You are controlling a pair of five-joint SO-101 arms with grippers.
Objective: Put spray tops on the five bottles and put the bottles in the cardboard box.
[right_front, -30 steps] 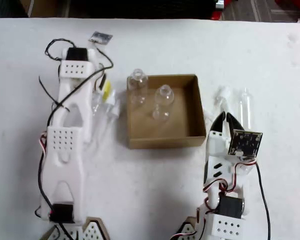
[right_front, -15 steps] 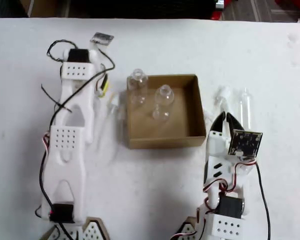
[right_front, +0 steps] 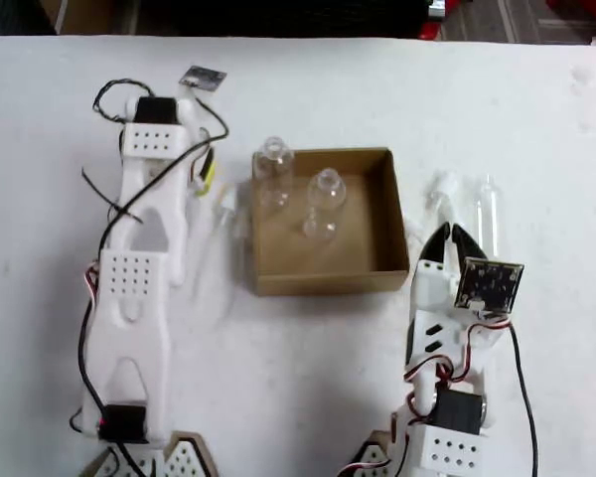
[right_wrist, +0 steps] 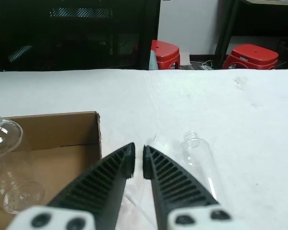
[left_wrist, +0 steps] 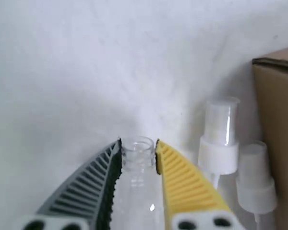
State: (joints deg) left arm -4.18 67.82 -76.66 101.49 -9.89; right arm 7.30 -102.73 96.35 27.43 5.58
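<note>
My left gripper (left_wrist: 138, 152) is shut on the neck of a clear open-necked bottle (left_wrist: 137, 191), held low over the white table. Two white spray tops (left_wrist: 221, 139) lie beside it, next to the cardboard box (left_wrist: 278, 124). From above, that gripper (right_front: 205, 177) sits left of the box (right_front: 377, 260), with a spray top (right_front: 222, 207) near it. Two clear uncapped bottles (right_front: 273, 164) (right_front: 323, 194) stand in the box. My right gripper (right_wrist: 138, 157) is slightly open and empty, right of the box (right_wrist: 62, 125). Just beyond its tips lies a clear bottle (right_wrist: 198, 155). That bottle (right_front: 487, 211) and a spray top (right_front: 442, 187) lie side by side.
The white table (right_front: 308, 358) has free room in front of the box and at the back. The left arm's camera board is at the back left. Black cables (right_front: 109, 94) loop around the left arm. Red stools (right_wrist: 165, 53) stand beyond the table's far edge.
The left arm shifted slightly toward the box early on, and its yellow finger drew in closer to the arm. It has held still since. The right arm has not moved.
</note>
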